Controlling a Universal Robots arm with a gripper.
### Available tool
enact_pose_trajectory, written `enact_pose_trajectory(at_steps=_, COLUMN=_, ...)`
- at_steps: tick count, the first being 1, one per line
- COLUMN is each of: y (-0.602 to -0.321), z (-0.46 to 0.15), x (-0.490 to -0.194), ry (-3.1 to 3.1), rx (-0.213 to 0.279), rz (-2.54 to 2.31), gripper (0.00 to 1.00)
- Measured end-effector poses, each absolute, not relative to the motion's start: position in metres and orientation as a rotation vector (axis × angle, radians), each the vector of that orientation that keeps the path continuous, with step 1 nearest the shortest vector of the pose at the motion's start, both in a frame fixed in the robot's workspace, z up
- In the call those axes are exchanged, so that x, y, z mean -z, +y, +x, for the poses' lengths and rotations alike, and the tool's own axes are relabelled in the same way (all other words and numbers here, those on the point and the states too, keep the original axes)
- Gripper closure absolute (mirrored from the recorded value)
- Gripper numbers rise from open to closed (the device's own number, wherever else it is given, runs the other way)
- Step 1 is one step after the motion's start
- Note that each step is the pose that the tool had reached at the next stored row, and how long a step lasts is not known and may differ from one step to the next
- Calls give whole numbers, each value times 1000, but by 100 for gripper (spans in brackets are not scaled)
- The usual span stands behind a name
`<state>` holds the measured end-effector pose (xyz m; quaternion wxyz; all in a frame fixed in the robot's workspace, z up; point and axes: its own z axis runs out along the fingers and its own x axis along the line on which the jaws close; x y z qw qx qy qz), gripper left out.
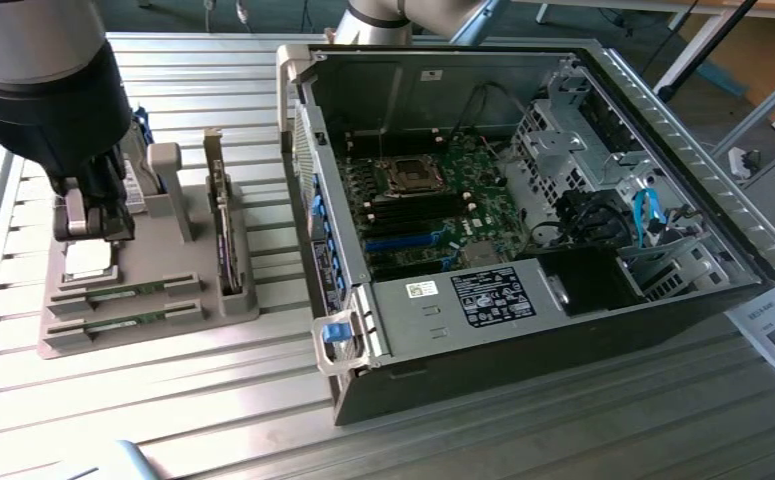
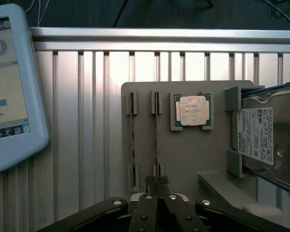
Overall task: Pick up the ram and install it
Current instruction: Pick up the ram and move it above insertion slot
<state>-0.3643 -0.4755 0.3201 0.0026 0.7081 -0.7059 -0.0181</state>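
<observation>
Jaws pressed shut, hovering over the grey tray (image 2: 183, 159) on the counter (image 2: 87, 121).
They line up with the end of the ram (image 2: 157, 137) next to the processor (image 2: 192, 111).

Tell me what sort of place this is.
Probably a robotics lab or test bench for computer assembly: an open PC case sits on a slatted metal table, a grey holder beside it carries ram sticks, a processor and a hard drive, and a touchscreen pendant lies nearby.
</observation>
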Motion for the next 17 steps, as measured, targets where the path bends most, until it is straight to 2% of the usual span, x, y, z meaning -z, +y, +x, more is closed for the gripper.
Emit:
enact_pose_trajectory(at_steps=10, y=-476, z=-364, x=-313, ry=-2214, rx=57, rz=2221, gripper=90)
enact_pose_trajectory(at_steps=17, y=-486, z=-365, x=-313, ry=-2214, rx=57, rz=2221, gripper=90)
